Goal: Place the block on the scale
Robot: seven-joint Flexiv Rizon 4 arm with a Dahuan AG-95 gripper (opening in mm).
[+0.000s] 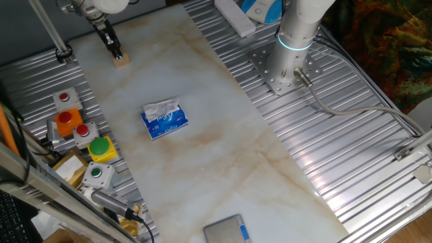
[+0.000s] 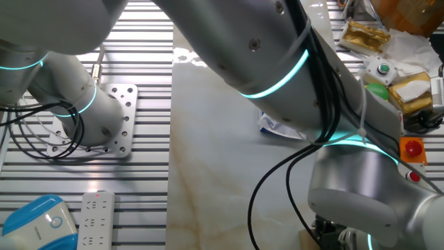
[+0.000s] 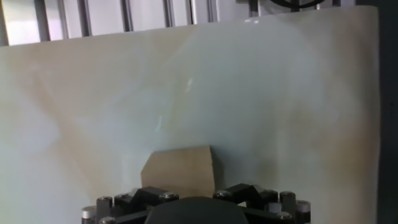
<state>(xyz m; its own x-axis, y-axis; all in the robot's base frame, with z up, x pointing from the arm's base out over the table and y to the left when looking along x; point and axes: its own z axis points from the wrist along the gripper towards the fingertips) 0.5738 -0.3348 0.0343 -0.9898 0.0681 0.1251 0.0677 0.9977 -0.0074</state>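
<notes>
The block (image 1: 121,61) is a small tan wooden cuboid on the marble tabletop at the far left. My gripper (image 1: 117,54) comes down on it from above, its dark fingers closed round the block's top. In the hand view the block (image 3: 178,171) sits right between the gripper's (image 3: 186,198) two finger bases, and its lower part is hidden by them. The scale (image 1: 225,230), a flat grey slab with a blue strip, lies at the near edge of the table, far from the block. In the other fixed view my arm hides the block and the scale.
A blue-and-white tissue pack (image 1: 164,119) lies mid-table between block and scale, and peeks out behind my arm (image 2: 276,127). A button box (image 1: 81,131) and clutter stand at the left edge. The arm base (image 1: 289,64) and a power strip (image 1: 233,17) are at the far right.
</notes>
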